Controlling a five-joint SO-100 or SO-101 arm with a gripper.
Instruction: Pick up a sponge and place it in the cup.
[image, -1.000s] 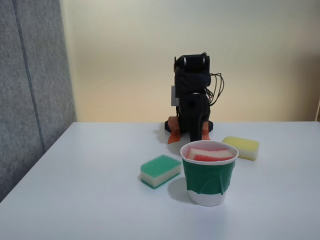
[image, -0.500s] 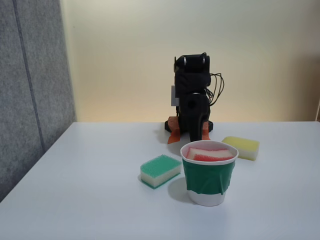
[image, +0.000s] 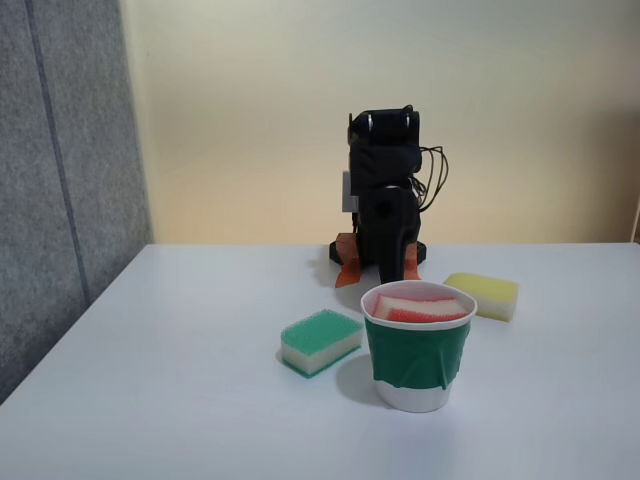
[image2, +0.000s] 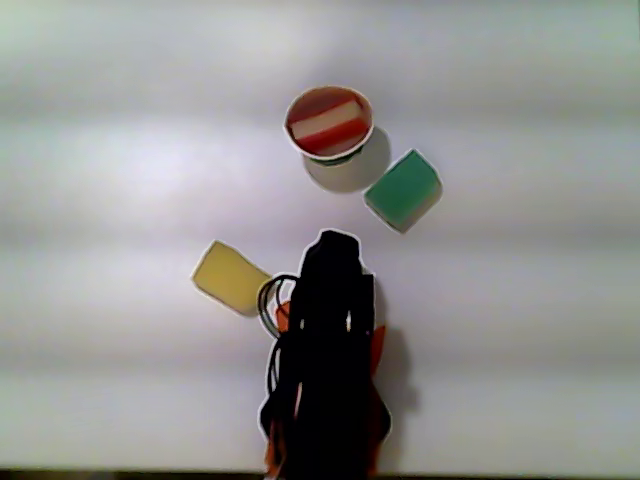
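Gripper state cannot be told: the arm (image: 385, 215) is folded upright over its base at the back of the table (image: 180, 400), and its fingers are not distinguishable within the dark mass in either view. Nothing is seen held.

The sponge (image: 420, 306) is found inside the cup (image: 417, 355), lying tilted across the opening, with its red scouring face and cream foam edge showing above the rim. In the other view, the sponge (image2: 326, 123) is seen as red and cream bands filling the cup (image2: 296, 105), its long axis running roughly from 8 o'clock to 2 o'clock.

The relation of interest is recorded as follows. In the other view, the cup lies at 12 o'clock from the arm (image2: 328, 350), well apart from it. In the fixed view, the cup stands in front of the arm, toward the camera. Only one arm is present, so no choice of nearer arm arises.

Count of items: one cup; three sponges in all, namely one red-topped in the cup, one green-topped sponge (image: 321, 341) just beside the cup at its 9 o'clock in the fixed view, and one yellow sponge (image: 483, 295) near the arm's base at the cup's 1 o'clock.

Placement is judged complete; no further reach appears required.
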